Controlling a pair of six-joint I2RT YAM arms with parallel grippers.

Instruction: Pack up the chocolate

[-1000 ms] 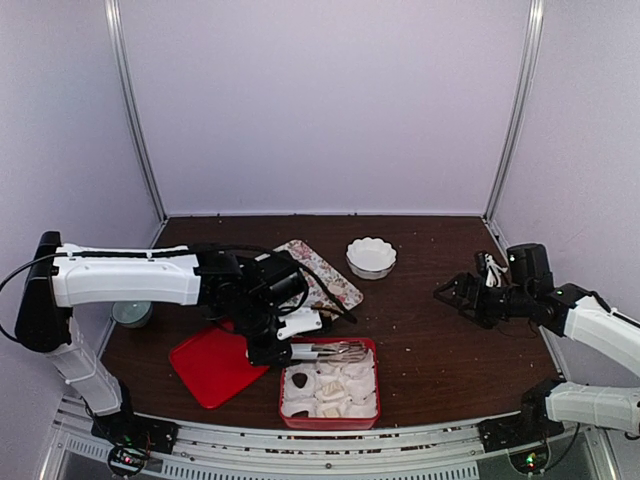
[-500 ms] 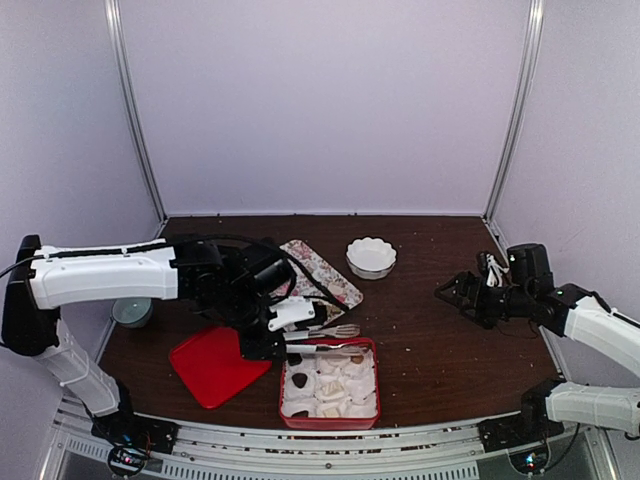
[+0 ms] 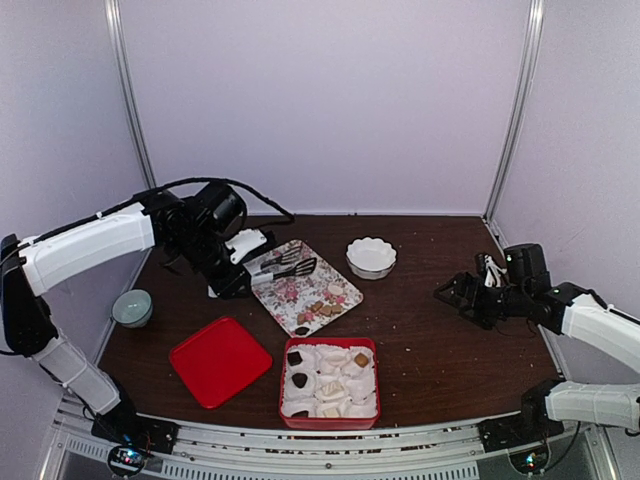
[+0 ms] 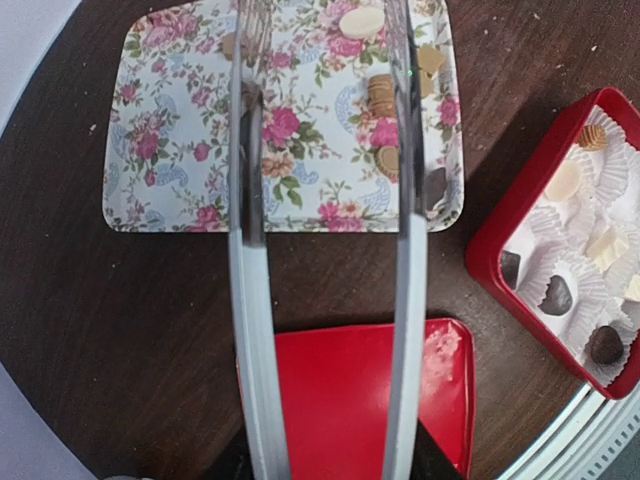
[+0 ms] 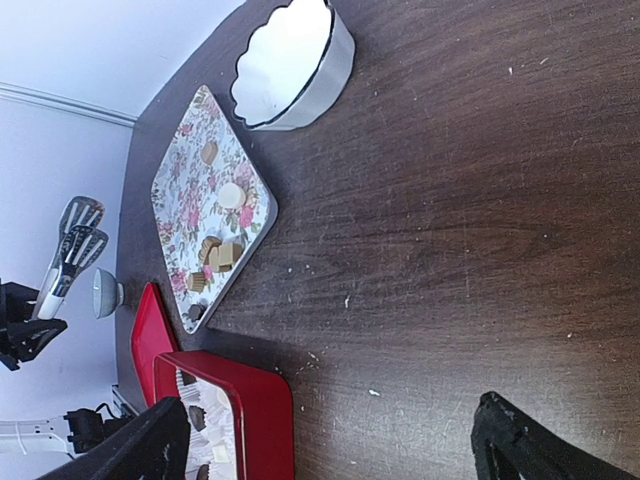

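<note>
Several tan, brown and pale chocolate pieces [image 3: 320,310] lie on the flowered tray [image 3: 290,290]; they also show in the left wrist view [image 4: 382,95] and the right wrist view [image 5: 215,255]. More chocolate pieces [image 3: 298,380] sit in white paper cups in the red box [image 3: 330,424], which shows at the right of the left wrist view [image 4: 520,215]. My left gripper [image 3: 232,272] is shut on grey tongs [image 3: 285,265]. The tongs' arms [image 4: 245,300] are spread and empty above the tray's back left part. My right gripper [image 3: 455,293] is open and empty over bare table at the right [image 5: 330,450].
A red lid [image 3: 220,360] lies left of the box, under the tongs in the left wrist view [image 4: 350,400]. A white scalloped bowl [image 3: 370,257] stands right of the tray. A small teal bowl [image 3: 132,305] sits at the far left. White walls enclose the table.
My left arm has lifted the tongs off the red box and swung them back and left, over the flowered tray. The right arm has not moved.
</note>
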